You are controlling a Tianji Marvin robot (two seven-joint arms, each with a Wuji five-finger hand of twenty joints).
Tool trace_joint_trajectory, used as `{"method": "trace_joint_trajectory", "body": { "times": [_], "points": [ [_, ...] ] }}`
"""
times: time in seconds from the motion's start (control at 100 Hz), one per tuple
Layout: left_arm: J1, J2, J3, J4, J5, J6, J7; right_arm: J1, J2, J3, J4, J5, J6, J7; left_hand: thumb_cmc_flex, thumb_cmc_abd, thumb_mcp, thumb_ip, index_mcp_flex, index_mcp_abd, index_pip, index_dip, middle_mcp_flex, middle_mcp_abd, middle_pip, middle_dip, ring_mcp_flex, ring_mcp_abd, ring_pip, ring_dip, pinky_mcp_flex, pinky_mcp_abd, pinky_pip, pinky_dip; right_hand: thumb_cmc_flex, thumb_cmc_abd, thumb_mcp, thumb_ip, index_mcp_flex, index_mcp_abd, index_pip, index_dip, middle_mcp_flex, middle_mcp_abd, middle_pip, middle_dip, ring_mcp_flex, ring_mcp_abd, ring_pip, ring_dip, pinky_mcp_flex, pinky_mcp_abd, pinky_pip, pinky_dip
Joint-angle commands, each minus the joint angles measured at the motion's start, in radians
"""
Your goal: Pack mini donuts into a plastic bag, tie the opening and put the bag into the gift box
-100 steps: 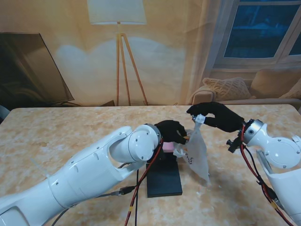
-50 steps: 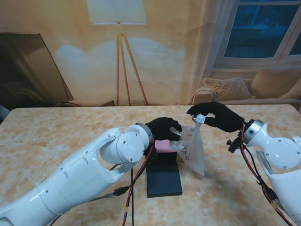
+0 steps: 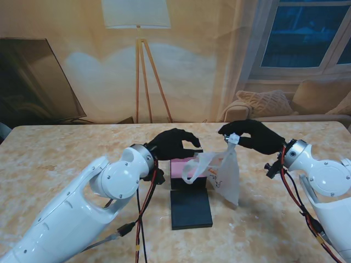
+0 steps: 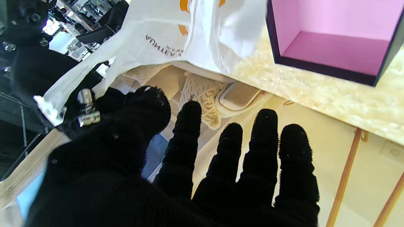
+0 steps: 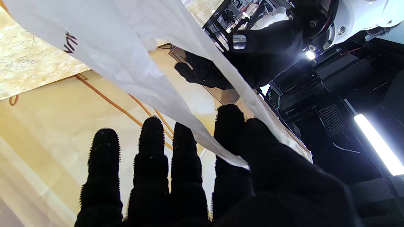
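Plastic bag [image 3: 225, 172]: white, hanging over the table [image 3: 66, 159], bottom near the surface, one handle pinched by the right hand [image 3: 249, 135] between thumb and forefinger. Gift box [image 3: 184, 167]: pink inside, open, just left of the bag. Left hand [image 3: 173, 144]: above the box, fingers spread, holding nothing.

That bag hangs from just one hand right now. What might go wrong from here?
The right hand pinches only one handle of the plastic bag, so the bag might slip or swing. The other handle dangles loose over the pink gift box, and the open left hand may miss it. The bag's mouth sags, so any donuts inside, which I cannot see, could tip out.
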Motion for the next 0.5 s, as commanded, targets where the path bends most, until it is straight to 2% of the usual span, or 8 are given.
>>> {"method": "trace_joint_trajectory", "body": {
  "times": [0.0, 0.18, 0.25, 0.34, 0.36, 0.41, 0.49],
  "points": [
    [0.028, 0.024, -0.035, -0.016, 0.026, -0.024, -0.022, -0.011, -0.003, -0.001, -0.006, -0.002, -0.003, 0.017, 0.013, 0.016, -0.025, 0.024, -0.010, -0.022, 0.024, 0.015, -0.023, 0.001, -0.004, -0.006, -0.011, -0.006, -0.007, -0.010, -0.011, -0.007, -0.006, -0.010, 0.119, 0.015, 0.195, 0.100, 0.066, -0.310, 0.077, 0.045, 0.017, -0.027, 0.002, 0.010, 0.009, -0.018, 0.004, 0.000, -0.005, -0.022, 0.000, -0.005],
    [0.139, 0.072, -0.202, -0.019, 0.131, -0.147, -0.148, -0.014, -0.002, 0.003, -0.007, -0.006, -0.008, 0.018, 0.027, -0.013, -0.006, 0.029, 0.019, 0.000, -0.001, -0.007, 0.064, -0.006, 0.012, 0.014, 0.067, 0.000, 0.062, 0.042, 0.031, 0.009, 0.034, 0.017, 0.121, 0.016, 0.195, 0.099, 0.067, -0.309, 0.074, 0.043, 0.020, -0.027, 0.003, 0.012, 0.012, -0.016, 0.005, 0.001, 0.000, -0.021, 0.002, -0.005],
    [0.176, 0.085, -0.257, 0.001, 0.182, -0.209, -0.178, -0.015, -0.002, 0.003, -0.007, -0.008, -0.006, 0.016, 0.028, -0.029, 0.000, 0.028, 0.037, 0.000, -0.004, -0.010, 0.088, -0.011, 0.019, 0.020, 0.090, -0.001, 0.074, 0.051, 0.047, 0.012, 0.043, 0.021, 0.121, 0.015, 0.195, 0.099, 0.067, -0.308, 0.074, 0.042, 0.021, -0.027, 0.004, 0.013, 0.012, -0.017, 0.005, 0.002, 0.002, -0.021, 0.003, -0.004],
    [0.219, 0.098, -0.317, 0.021, 0.236, -0.254, -0.217, -0.015, -0.002, 0.002, -0.007, -0.012, -0.006, 0.014, 0.033, -0.041, 0.011, 0.027, 0.042, 0.011, -0.031, -0.019, 0.107, -0.014, 0.024, 0.035, 0.110, -0.007, 0.100, 0.080, 0.055, 0.009, 0.051, 0.027, 0.121, 0.014, 0.195, 0.098, 0.067, -0.307, 0.074, 0.041, 0.022, -0.027, 0.005, 0.014, 0.013, -0.017, 0.006, 0.002, 0.004, -0.020, 0.004, -0.004],
    [0.227, 0.100, -0.328, 0.026, 0.242, -0.265, -0.223, -0.014, -0.003, 0.001, -0.006, -0.012, -0.006, 0.013, 0.037, -0.044, 0.016, 0.027, 0.043, 0.010, -0.037, -0.019, 0.115, -0.034, 0.032, 0.043, 0.121, -0.014, 0.113, 0.091, 0.060, 0.007, 0.055, 0.029, 0.121, 0.014, 0.196, 0.098, 0.067, -0.307, 0.074, 0.041, 0.022, -0.026, 0.005, 0.014, 0.013, -0.017, 0.006, 0.002, 0.003, -0.020, 0.004, -0.004],
    [0.244, 0.106, -0.354, 0.043, 0.262, -0.298, -0.243, -0.013, -0.003, -0.002, -0.005, -0.012, -0.003, 0.013, 0.043, -0.055, 0.020, 0.027, 0.039, 0.007, -0.049, -0.022, 0.118, -0.024, 0.039, 0.055, 0.130, -0.016, 0.129, 0.109, 0.067, 0.003, 0.063, 0.034, 0.121, 0.014, 0.196, 0.098, 0.067, -0.307, 0.074, 0.041, 0.025, -0.025, 0.006, 0.015, 0.013, -0.017, 0.006, 0.003, 0.004, -0.021, 0.004, -0.004],
    [0.265, 0.119, -0.397, 0.068, 0.305, -0.347, -0.292, -0.010, -0.002, -0.004, -0.002, -0.014, -0.003, 0.015, 0.045, -0.066, 0.026, 0.027, 0.031, 0.004, -0.071, -0.030, 0.123, -0.052, 0.050, 0.071, 0.141, -0.031, 0.145, 0.129, 0.073, -0.006, 0.065, 0.035, 0.121, 0.013, 0.196, 0.097, 0.067, -0.306, 0.073, 0.041, 0.023, -0.027, 0.006, 0.015, 0.013, -0.018, 0.006, 0.003, 0.003, -0.020, 0.004, -0.004]
  ]
}}
